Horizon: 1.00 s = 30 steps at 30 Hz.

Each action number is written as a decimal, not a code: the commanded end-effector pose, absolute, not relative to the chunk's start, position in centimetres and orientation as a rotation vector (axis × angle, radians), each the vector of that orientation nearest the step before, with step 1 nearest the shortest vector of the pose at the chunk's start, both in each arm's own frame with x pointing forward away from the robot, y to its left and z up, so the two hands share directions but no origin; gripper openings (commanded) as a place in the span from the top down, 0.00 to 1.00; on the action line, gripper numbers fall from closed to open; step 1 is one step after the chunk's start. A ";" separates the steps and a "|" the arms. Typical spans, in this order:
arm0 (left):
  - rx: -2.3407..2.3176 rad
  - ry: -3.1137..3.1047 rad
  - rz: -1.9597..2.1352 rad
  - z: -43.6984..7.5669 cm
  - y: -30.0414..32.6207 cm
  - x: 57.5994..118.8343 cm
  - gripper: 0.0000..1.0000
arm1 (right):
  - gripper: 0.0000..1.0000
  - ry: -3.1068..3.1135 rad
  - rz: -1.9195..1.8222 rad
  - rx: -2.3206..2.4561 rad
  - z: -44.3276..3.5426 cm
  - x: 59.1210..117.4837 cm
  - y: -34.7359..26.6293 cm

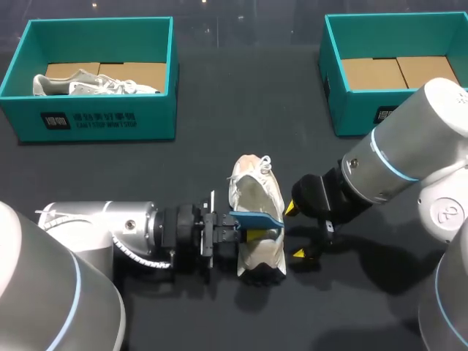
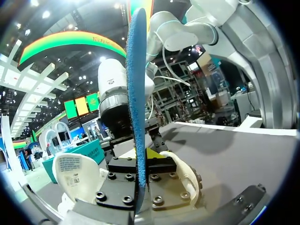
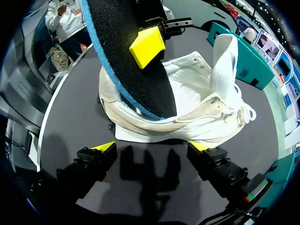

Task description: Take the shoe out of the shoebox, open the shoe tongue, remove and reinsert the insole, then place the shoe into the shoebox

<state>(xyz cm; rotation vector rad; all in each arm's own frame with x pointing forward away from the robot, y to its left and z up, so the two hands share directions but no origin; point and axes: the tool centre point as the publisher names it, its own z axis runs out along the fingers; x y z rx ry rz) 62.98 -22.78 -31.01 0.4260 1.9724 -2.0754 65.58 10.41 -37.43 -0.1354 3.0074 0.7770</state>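
Left pincer gripping insole edgewise above shoe; my right pincer hanging open beside it. Likely risking insole buckling on entry, unbraced shoe sliding.

A dark table is shown, on which a white shoe is laid on its sole near the middle, a left teal shoebox is set well beyond it to the left, and a right teal shoebox well beyond it to the right.
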 end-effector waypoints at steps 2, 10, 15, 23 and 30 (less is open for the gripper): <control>0.410 1.985 -2.063 -31.5 -22.6 63.5 1.00 | 0.00 3.006 0.775 -0.134 -37.5 65.5 10.5; 0.420 2.024 -2.016 -32.9 -22.7 64.4 1.00 | 0.00 3.006 0.775 -0.134 -37.5 65.5 10.5; 0.409 2.052 -1.971 -34.2 -22.5 65.4 1.00 | 0.00 3.006 0.775 -0.134 -37.5 65.5 10.5; 0.359 2.086 -1.912 -35.5 -22.1 66.8 1.00 | 0.00 3.006 0.775 -0.134 -37.5 65.5 10.5; 0.346 2.101 -1.914 -35.9 -22.3 67.1 1.00 | 0.00 3.006 0.775 -0.134 -37.5 65.5 10.5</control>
